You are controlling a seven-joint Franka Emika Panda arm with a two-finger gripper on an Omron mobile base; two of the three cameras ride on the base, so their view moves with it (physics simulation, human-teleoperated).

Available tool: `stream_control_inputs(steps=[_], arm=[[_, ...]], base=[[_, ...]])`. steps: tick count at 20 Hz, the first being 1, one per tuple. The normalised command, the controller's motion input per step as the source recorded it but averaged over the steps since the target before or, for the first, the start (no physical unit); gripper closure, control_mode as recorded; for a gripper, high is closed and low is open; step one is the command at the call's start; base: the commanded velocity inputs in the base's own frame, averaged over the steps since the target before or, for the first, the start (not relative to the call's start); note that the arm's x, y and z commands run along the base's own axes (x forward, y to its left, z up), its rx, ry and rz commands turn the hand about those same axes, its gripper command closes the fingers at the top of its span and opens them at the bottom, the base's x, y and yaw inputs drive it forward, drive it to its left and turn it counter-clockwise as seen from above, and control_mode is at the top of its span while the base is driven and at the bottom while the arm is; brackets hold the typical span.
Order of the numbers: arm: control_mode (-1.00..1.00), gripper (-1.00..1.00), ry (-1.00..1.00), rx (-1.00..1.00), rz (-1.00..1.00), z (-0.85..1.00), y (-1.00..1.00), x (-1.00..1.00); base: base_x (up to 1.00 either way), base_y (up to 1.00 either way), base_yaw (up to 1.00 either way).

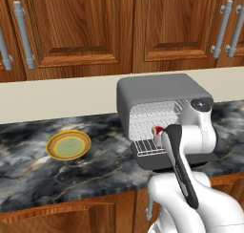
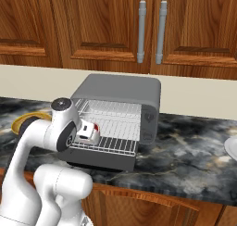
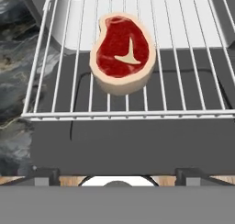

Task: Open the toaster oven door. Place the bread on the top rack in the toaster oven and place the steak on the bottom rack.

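Steak (image 3: 123,53) lies on pulled-out bottom rack (image 3: 137,109) of toaster oven (image 1: 162,94), above lowered door (image 3: 137,140). Gripper (image 3: 117,175) released, empty, just before rack edge. Placing step looks done; next likely withdraw clear of rack.

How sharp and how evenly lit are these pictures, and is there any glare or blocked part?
Hand view: sharp, even light, no glare on the steak or wire rack. Left base view: flat light; the robot arm hides part of the toaster oven. Right base view: sharp, soft shadow under the oven.
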Motion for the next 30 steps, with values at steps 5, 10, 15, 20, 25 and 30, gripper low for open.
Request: stream_control_inputs(steps=[5,10,15,20,25,30], arm=[[-1.0,-1.0,0.0,0.0,0.0,0.0,0.0,-0.49],[-1.0,-1.0,0.0,0.0,0.0,-0.09,0.0,-0.48],[-1.0,-1.0,-0.01,0.0,0.0,-0.27,0.05,-0.17],[-1.0,-1.0,-0.04,0.0,0.0,-0.27,0.04,-0.07],[-1.0,-1.0,-0.01,0.0,0.0,-0.31,0.03,-0.04],[-1.0,-1.0,-0.06,0.0,0.0,-0.25,0.01,0.02]], base=[[0.0,0.0,0.0],[0.0,0.0,0.0],[0.0,0.0,0.0],[0.0,0.0,0.0],[0.0,0.0,0.0],[0.0,0.0,0.0]])
